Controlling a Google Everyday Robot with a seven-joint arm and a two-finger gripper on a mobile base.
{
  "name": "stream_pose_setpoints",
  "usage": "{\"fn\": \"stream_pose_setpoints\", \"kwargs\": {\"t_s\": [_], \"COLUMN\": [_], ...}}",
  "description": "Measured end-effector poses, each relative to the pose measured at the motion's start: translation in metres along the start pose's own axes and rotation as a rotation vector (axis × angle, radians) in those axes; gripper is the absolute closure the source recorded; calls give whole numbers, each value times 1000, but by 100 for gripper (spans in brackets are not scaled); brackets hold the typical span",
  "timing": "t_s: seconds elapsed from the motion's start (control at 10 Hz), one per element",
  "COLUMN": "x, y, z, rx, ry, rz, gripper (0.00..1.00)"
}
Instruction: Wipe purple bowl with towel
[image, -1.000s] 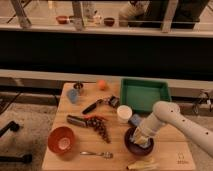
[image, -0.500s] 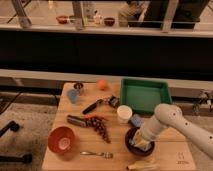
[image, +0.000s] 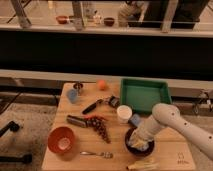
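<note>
The purple bowl (image: 131, 146) sits near the front right of the wooden table (image: 60, 150). My white arm comes in from the right and reaches down into the bowl. My gripper (image: 140, 141) is inside the bowl, pressed on a crumpled light towel (image: 144, 145) that lies in it. The arm and the towel hide most of the bowl's inside.
A green tray (image: 144, 94) stands at the back right. A white cup (image: 124, 113), a bunch of grapes (image: 101, 126), an orange bowl (image: 61, 139), a fork (image: 97, 154), a banana (image: 141, 164), an orange fruit (image: 102, 85), a blue cup (image: 73, 95) and dark utensils (image: 93, 106) lie around.
The arm's wrist has shifted slightly over the bowl, moving the towel inside it. Nothing else on the table has moved.
</note>
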Motion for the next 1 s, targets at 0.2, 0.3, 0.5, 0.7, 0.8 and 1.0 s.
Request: {"fn": "stream_pose_setpoints", "kwargs": {"t_s": [0.2, 0.3, 0.5, 0.7, 0.8, 1.0], "x": [-9, -14, -24, -36, -37, -35], "y": [1, 2, 1, -3, -4, -11], "z": [1, 1, 2, 3, 3, 3], "rx": [-3, -3, -3, -4, -1, 6], "ry": [-8, -13, -18, -17, -14, -1], "rz": [-13, -21, -32, -45, -44, -32], "gripper": [100, 100, 100, 100, 100, 100]}}
